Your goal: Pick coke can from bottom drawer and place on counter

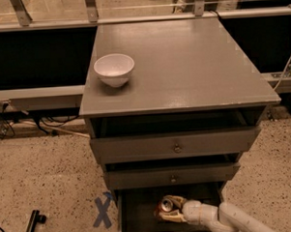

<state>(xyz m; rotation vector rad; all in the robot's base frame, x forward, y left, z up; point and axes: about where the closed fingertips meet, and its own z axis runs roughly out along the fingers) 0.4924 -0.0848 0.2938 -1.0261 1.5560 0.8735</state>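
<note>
Grips the coke can (165,205) with the pincer (170,209) closed around its sides, low inside the open bottom drawer (140,210). Likely light, thin-walled and slick, so prone to denting or slipping. Best held across the mid-body below the silver top, firmly yet gently, and kept level on the way up to the table (191,62).

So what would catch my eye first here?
Probably the white robot hand, low down inside the open dark-grey bottom drawer, right at a small red-orange soda can with a silver top. After that, the round white bowl, which sits near the left edge of the broad flat grey counter.
</note>
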